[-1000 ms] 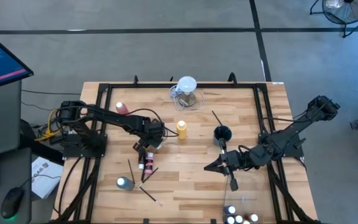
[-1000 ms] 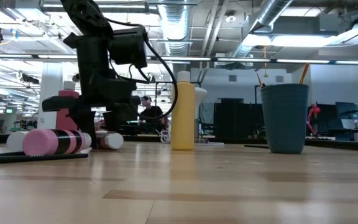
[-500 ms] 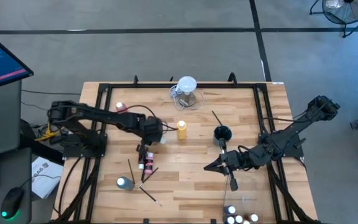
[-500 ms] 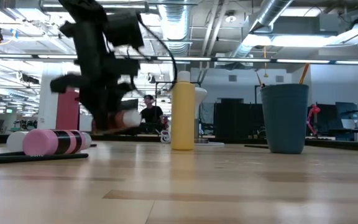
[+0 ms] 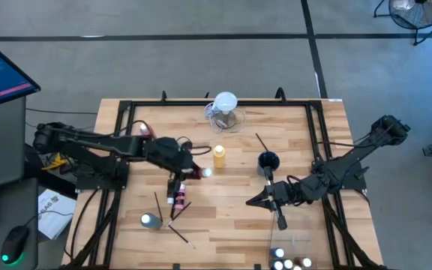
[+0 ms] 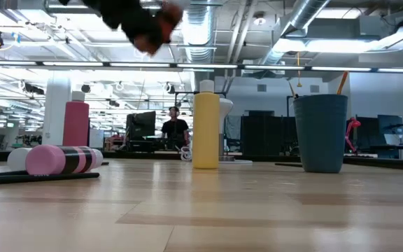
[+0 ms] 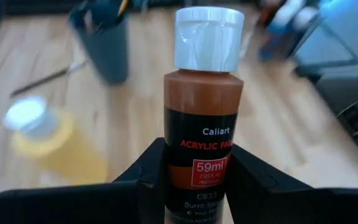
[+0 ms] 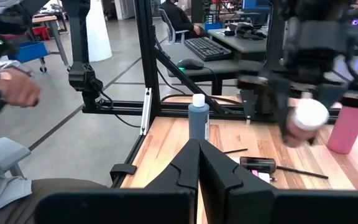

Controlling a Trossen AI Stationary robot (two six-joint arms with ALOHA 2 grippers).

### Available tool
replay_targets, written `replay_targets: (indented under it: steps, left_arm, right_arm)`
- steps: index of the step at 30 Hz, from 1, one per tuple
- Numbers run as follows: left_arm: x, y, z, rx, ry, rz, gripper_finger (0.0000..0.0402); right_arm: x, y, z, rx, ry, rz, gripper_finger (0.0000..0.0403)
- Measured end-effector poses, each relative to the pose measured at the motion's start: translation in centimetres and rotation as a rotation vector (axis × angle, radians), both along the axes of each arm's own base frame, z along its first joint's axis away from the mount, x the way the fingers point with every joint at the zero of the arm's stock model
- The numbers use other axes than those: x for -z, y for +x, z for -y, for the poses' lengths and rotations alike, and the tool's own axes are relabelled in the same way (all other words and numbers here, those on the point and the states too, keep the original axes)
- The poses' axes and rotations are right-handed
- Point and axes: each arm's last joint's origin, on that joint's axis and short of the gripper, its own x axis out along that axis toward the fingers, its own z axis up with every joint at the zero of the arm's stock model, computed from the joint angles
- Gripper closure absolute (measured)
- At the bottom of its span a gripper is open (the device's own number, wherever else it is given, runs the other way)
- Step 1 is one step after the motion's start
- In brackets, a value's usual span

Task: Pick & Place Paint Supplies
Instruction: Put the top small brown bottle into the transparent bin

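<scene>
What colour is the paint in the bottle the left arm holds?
Reddish brown, under a white cap; the paint bottle shows best in the left wrist view.

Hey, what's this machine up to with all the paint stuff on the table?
It is sorting paint supplies. The left gripper is clamped on a small brown paint bottle with a white cap and holds it in the air above the wooden table, near the yellow squeeze bottle. The right gripper is shut and empty, waiting high by the dark cup. A pink bottle and some brushes lie on the table.
</scene>
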Motion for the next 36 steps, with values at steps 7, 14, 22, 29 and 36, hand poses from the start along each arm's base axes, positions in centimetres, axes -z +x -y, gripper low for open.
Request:
replay_targets:
  steps: [7, 14, 22, 29, 36]
  left_arm:
    - [-1.8, 1.5, 4.5, 0.072, -0.133, 0.271, 0.0309]
    - [-1.8, 3.2, 8.4, 0.104, -0.187, 0.512, 0.0309]
    - [0.2, 5.2, 8.5, 0.031, -0.205, 0.547, 0.0309]
    - [1.6, 5.9, 8.3, -0.004, -0.224, 0.478, 0.0309]
    - [2.6, 5.5, 8.0, -0.044, -0.247, 0.315, 0.0309]
  right_arm:
    - [-0.1, 0.1, -0.1, 0.002, 0.013, 0.018, 0.0403]
    - [-0.3, 1.6, -0.8, 0.018, 0.046, 0.147, 0.0368]
    - [-0.6, 1.7, -0.4, 0.130, -0.018, 0.193, 0.0260]
    - [-0.4, 2.0, -0.1, 0.080, 0.037, 0.164, 0.0180]
    - [1.3, 2.0, 0.8, 0.141, 0.204, -0.044, 0.0167]
